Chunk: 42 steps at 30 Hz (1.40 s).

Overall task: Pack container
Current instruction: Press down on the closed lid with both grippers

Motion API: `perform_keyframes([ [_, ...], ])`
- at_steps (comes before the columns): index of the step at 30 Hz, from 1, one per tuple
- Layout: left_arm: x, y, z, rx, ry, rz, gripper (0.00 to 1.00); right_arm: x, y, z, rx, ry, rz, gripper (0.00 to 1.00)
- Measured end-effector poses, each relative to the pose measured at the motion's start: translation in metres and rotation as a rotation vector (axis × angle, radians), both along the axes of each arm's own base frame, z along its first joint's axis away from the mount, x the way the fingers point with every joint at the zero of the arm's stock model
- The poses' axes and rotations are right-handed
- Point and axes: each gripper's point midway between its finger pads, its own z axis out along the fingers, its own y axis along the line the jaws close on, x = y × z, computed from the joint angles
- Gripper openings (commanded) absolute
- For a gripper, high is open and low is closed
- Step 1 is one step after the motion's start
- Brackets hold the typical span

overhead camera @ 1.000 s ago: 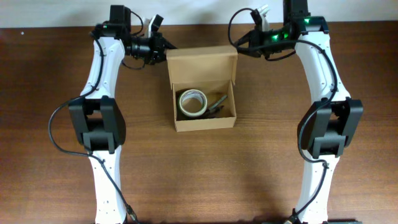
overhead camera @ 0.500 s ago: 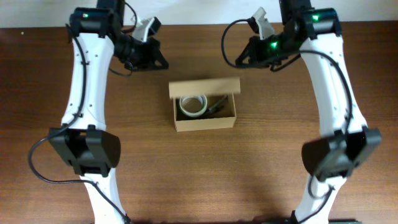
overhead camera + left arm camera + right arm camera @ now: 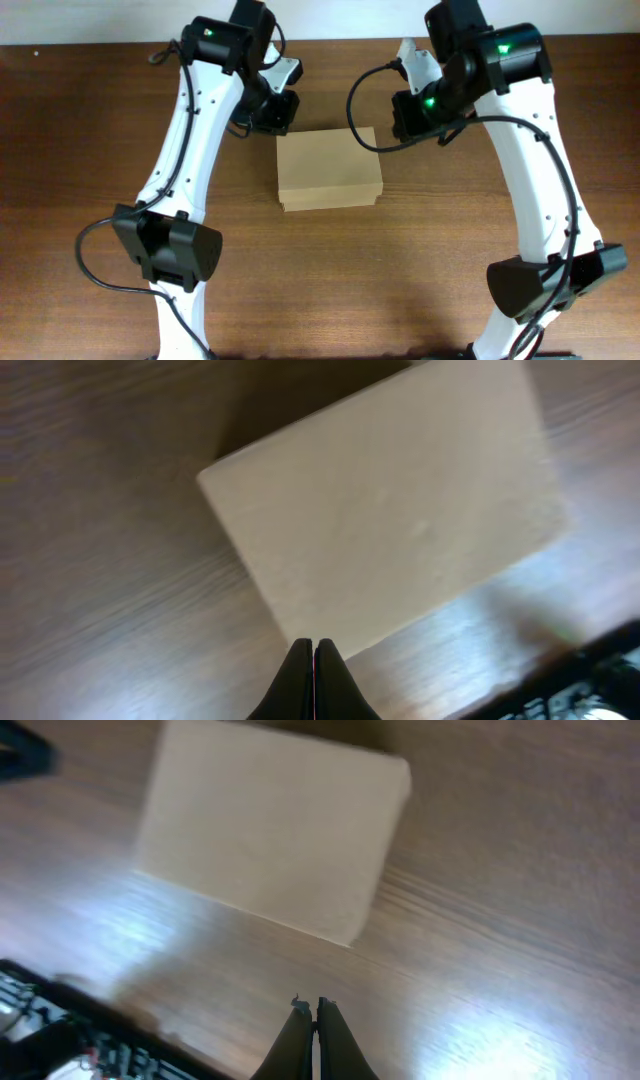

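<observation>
The brown wooden bench (image 3: 90, 150) carries one thing at its middle: the cardboard box (image 3: 329, 169), with its flap lid down flat, so whatever lies inside is hidden from me in all three views. From overhead the box sits square to the bench edges, its long side running left to right, with bare wood open on every side of it. The widest room lies toward the near edge, between the bases of my two arms.

My left arm (image 3: 190, 130) and right arm (image 3: 535, 150) reach in from either side and bend toward the far side of the box. The box is plain tan and unmarked, its top smooth and its corners crisp. A thin lip of the lid shows along the near edge.

My left claw (image 3: 277, 112) hangs just beyond the box's far left corner, fingers pressed together on nothing. In its wrist view the tips meet over the box's edge, and I cannot tell whether they touch it. My right claw (image 3: 405, 112) sits off the far right corner, clear of the box, its fingers also together and empty over bare wood.
</observation>
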Motion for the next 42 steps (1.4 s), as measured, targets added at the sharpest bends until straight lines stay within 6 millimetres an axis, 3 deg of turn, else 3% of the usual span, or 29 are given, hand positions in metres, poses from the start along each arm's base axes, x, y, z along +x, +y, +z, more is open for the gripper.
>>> perform_keyframes([
  [8,-0.015,0.015,-0.044,0.096,0.117,0.015,0.02,-0.002,0.003,-0.064,-0.039,0.101,0.012,0.04],
  [15,-0.032,0.006,-0.083,0.119,0.193,-0.020,0.02,-0.013,0.022,-0.106,-0.046,0.141,0.064,0.04],
  [24,-0.047,-0.009,-0.101,0.109,0.218,-0.059,0.02,-0.029,0.021,-0.154,-0.053,0.206,0.057,0.04],
  [31,-0.044,-0.010,-0.100,0.102,0.199,-0.055,0.02,-0.026,0.022,-0.150,-0.046,0.183,0.055,0.04],
  [34,-0.036,-0.007,-0.093,0.102,0.168,-0.046,0.02,-0.020,0.024,-0.134,-0.039,0.157,0.056,0.04],
  [38,-0.008,0.001,-0.061,0.102,0.044,-0.015,0.07,0.007,0.030,-0.076,-0.021,0.025,0.051,0.04],
  [42,0.022,0.020,0.016,0.081,-0.191,0.050,0.13,0.021,0.024,0.001,-0.026,-0.139,0.032,0.04],
])
